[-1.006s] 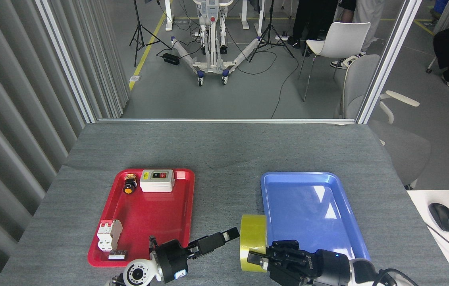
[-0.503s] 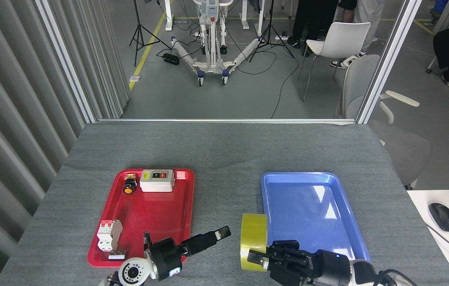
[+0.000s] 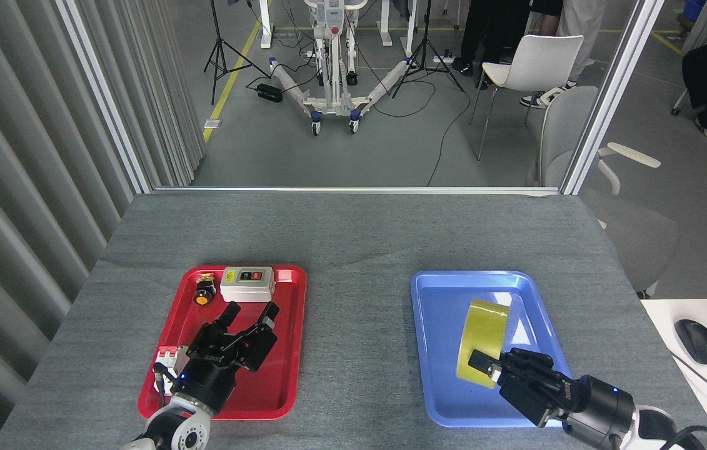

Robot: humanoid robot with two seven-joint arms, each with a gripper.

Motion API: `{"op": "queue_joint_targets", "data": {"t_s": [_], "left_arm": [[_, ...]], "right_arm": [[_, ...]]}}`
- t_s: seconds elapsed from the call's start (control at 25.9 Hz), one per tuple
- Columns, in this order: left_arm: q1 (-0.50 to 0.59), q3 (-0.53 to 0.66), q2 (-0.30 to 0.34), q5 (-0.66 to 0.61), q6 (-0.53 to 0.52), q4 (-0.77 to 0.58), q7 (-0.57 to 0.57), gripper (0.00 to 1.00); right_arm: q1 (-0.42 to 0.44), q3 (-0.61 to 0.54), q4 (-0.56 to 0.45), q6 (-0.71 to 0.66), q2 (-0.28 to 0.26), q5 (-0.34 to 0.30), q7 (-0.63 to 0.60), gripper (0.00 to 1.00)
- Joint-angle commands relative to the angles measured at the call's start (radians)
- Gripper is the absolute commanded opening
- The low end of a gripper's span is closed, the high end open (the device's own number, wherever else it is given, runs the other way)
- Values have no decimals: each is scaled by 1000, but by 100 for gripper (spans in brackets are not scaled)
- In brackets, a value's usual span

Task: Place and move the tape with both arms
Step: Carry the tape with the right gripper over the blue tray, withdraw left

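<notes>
Tape (image 3: 484, 340) moved over blue tray (image 3: 428, 350) | right jaws grasping it, part-hidden | left jaws open

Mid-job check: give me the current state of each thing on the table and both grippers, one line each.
tape: on edge, held over the blue tray.
right gripper: shut on the tape.
left gripper: open, empty, over the red tray.
blue tray: flat on the table.
red tray: flat, holding electrical parts.
switch box: flat at the tray's far end.
push button: lying beside the switch box.
</notes>
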Motion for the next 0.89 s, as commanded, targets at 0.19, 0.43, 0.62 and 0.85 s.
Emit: {"op": "queue_joint_targets", "data": {"t_s": [0.19, 0.43, 0.62, 0.85], "left_arm": [[48, -28, -3, -339, 260, -75, 190, 100], [54, -138, 9, -441, 434, -86, 109, 100], [54, -134, 1, -444, 382, -86, 3, 100], [50, -134, 7, -455, 492, -61, -9, 100]], "right_arm": [[-148, 111, 56, 339, -90, 73, 5, 0], [-271, 231, 168, 480, -87, 76, 3, 0], [-373, 283, 266, 646, -35, 148, 2, 0], [-459, 294, 464, 782, 108, 441, -14, 0]]}}
